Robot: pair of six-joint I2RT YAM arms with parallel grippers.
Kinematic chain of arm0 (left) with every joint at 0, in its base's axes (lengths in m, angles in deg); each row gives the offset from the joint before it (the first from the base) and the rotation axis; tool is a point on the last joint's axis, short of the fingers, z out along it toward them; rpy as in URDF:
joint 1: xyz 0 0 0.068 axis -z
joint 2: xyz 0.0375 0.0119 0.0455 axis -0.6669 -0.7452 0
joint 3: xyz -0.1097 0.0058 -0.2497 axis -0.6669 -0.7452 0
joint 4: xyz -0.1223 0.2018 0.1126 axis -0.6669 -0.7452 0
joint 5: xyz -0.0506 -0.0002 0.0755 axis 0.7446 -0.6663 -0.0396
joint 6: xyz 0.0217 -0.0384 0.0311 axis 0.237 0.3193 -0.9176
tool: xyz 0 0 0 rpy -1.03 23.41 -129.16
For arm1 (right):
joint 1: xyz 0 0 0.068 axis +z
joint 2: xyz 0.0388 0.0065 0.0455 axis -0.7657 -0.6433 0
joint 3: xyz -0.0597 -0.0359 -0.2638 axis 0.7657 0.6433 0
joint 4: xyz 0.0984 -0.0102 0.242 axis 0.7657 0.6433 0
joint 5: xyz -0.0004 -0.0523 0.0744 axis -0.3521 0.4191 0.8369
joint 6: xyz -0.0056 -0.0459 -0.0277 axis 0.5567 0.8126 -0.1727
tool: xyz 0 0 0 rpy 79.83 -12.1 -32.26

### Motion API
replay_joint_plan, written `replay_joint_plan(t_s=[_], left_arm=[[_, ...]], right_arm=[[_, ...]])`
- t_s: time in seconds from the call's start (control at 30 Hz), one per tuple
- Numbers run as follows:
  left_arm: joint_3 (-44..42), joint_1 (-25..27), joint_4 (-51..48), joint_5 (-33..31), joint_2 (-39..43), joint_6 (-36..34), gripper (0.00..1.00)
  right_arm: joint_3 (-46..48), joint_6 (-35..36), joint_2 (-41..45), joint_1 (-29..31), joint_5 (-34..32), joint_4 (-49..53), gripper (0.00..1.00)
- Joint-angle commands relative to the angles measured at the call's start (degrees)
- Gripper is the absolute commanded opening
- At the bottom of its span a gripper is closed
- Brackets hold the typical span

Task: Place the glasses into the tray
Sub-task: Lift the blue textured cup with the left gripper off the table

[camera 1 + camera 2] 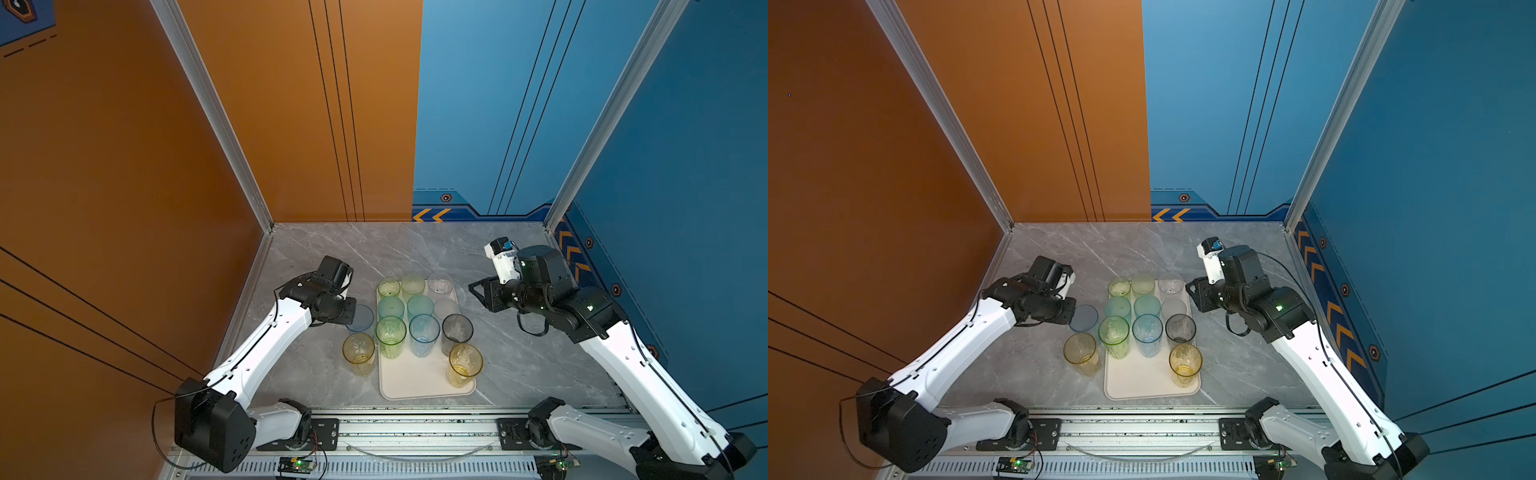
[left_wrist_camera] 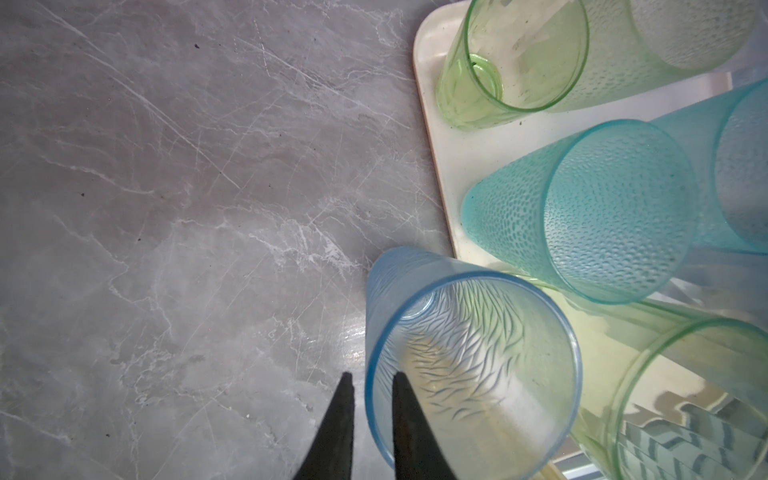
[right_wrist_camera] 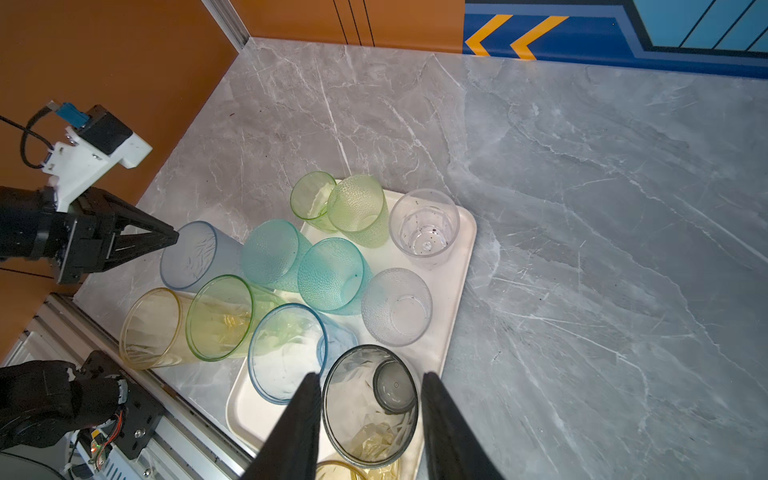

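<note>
— Grey marble tabletop (image 1: 519,353), orange wall on one side, blue on the other. Tray (image 1: 415,384) lies mid-table. Contents?

— Ten glasses upright inside it, by my count, packed from the 12 o'clock end downward. Bare floor shows only at the 6 o'clock end, chiefly toward 7.

— Outstanding items?

— Two. Pale blue glass (image 2: 469,361) stands at the tray's 9 o'clock, just beside the rim. Yellow glass (image 1: 358,353) stands on the marble at 8 o'clock, also off the tray.

— Left gripper (image 2: 372,386)?

— Narrow. One finger is inside the pale blue glass and one outside, with the wall between them; I judge it not yet pinched. The base is still on the marble.

— Right gripper (image 3: 370,376)?

— Part open and empty, held above the tray's 3 o'clock side, touching nothing.

— Step in hand?

— Pickup of the eleventh glass. The next move, in my judgement: pinch the wall, lift clear of the rim, carry toward 7 o'clock past the tall green glass (image 1: 390,334) without knocking it, set down upright, release.
</note>
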Motion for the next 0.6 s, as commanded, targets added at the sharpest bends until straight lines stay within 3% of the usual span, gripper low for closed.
replay_joint_plan(t_s=[0.0,0.57], left_arm=[[-0.39,0.59,-1.19,-1.50,-0.88,0.21,0.19],[0.65,0.76,-1.22,-2.39,-3.73,-0.30,0.17]], right_arm=[[0.38,0.63,-0.26,-0.21,0.95,-1.34,0.39],[1.18,0.62,-0.69,-0.60,1.53,-1.93,0.39]])
